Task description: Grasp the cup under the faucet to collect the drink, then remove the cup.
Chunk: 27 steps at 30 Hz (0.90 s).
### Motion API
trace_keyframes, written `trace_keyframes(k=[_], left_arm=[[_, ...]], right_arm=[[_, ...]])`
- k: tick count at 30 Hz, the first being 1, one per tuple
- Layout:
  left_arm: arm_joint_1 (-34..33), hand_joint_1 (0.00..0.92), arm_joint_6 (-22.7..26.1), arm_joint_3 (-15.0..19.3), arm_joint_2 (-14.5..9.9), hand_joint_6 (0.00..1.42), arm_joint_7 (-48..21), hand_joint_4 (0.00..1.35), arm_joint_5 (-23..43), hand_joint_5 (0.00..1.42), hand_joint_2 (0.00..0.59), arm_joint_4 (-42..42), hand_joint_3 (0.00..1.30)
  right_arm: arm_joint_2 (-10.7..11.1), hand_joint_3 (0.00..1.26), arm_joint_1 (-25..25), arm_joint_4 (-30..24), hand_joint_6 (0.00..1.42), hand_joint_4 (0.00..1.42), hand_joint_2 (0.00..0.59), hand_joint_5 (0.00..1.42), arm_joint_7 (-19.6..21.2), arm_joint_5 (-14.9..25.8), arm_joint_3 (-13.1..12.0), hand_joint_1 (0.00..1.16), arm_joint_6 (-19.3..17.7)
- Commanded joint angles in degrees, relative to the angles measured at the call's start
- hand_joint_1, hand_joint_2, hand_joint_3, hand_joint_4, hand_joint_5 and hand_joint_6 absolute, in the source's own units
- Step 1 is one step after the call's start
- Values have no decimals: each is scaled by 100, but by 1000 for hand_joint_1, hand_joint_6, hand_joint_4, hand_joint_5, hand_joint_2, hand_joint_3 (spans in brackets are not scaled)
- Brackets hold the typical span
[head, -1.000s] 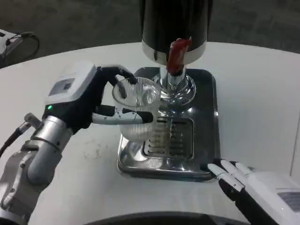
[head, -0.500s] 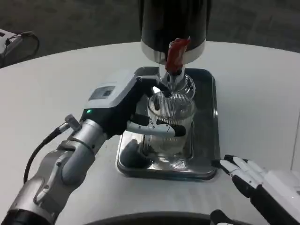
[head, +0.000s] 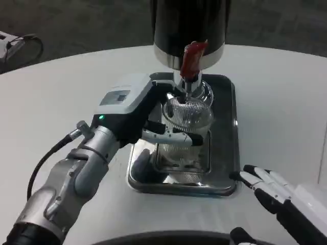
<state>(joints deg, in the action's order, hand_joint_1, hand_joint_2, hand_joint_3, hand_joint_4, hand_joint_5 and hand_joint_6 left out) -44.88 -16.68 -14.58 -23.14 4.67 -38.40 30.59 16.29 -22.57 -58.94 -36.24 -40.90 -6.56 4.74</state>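
A clear ribbed plastic cup [head: 187,122] stands upright over the grate of the steel drip tray [head: 227,153], right below the chrome faucet [head: 190,84]. The faucet has a red lever [head: 192,60] and hangs from a black dispenser [head: 190,25]. My left hand [head: 134,112] grips the cup from its left side, with fingers wrapped across its front and around its back. My right hand [head: 278,196] hovers over the table at the tray's front right corner, fingers spread and holding nothing.
The white round table [head: 276,97] stretches to both sides of the tray. A black cable [head: 20,43] lies at the far left edge. A cable runs from my left wrist [head: 48,155] toward the table's front.
My left hand carried the cup rightward from the tray's left edge to under the faucet, then nudged it slightly farther back. The right hand shifted a little right.
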Motion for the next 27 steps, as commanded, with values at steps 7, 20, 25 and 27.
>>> trace_keyframes(k=[7,20,25,27], left_arm=[[79,421,271,-156,-146,1382,3,921,-259,1182,0,-302,898],[147,336,292,-94,-237,1349,307,786,-296,1086,24,-429,790],[138,321,294,-89,-252,1337,360,773,-290,1074,28,-429,783],[128,310,266,-71,-258,1333,380,757,-263,1073,30,-407,757]], right_arm=[[-5,100,-210,-106,77,22,468,23,89,150,-34,342,49],[30,96,-27,0,80,13,470,26,134,68,141,350,180],[79,96,149,73,80,13,463,26,62,85,207,349,316],[117,107,217,79,80,12,458,26,35,73,243,347,368]])
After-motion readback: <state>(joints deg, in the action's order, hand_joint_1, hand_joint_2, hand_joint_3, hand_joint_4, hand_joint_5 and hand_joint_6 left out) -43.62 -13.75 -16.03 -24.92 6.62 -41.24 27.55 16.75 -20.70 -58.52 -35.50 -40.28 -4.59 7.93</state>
